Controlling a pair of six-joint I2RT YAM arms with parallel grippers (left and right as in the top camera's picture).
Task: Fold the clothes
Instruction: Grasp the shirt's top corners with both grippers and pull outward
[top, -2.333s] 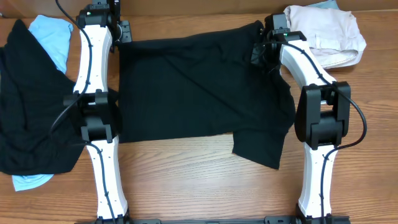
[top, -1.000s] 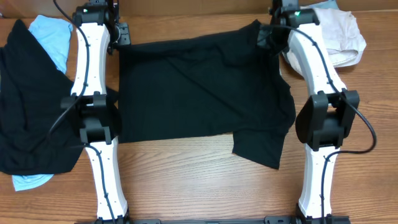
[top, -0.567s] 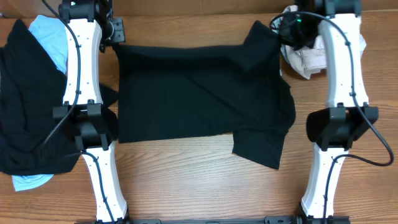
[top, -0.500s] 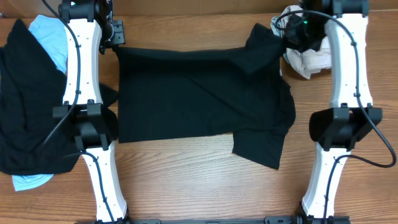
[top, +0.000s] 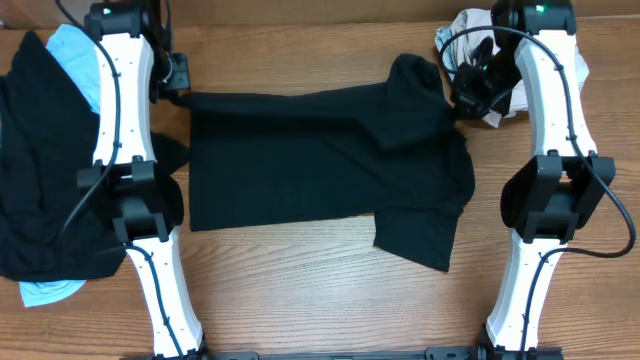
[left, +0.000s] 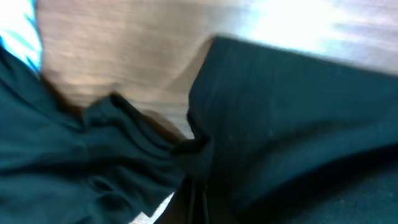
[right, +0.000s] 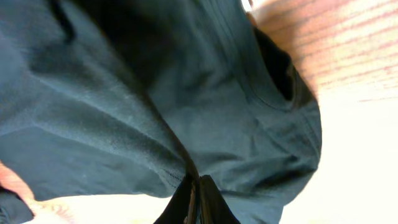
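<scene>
A black T-shirt (top: 320, 160) lies spread across the middle of the wooden table. My left gripper (top: 172, 92) is shut on its far left corner; the left wrist view shows black fabric (left: 292, 130) pinched between the fingers (left: 198, 186). My right gripper (top: 462, 98) is shut on its far right edge, by the sleeve; the right wrist view shows the cloth (right: 155, 93) hanging from the closed fingers (right: 196, 186). The far edge is lifted and pulled taut between both grippers.
A heap of black clothes (top: 45, 170) with light-blue pieces (top: 78, 55) lies at the left. A beige garment (top: 500, 90) sits at the far right, behind the right arm. The shirt's lower right flap (top: 415, 235) reaches toward the front.
Both grippers have drawn the shirt's far edge toward the front, so the shirt's top edge now sits lower. The beige garment is bunched and more hidden by the right arm.
</scene>
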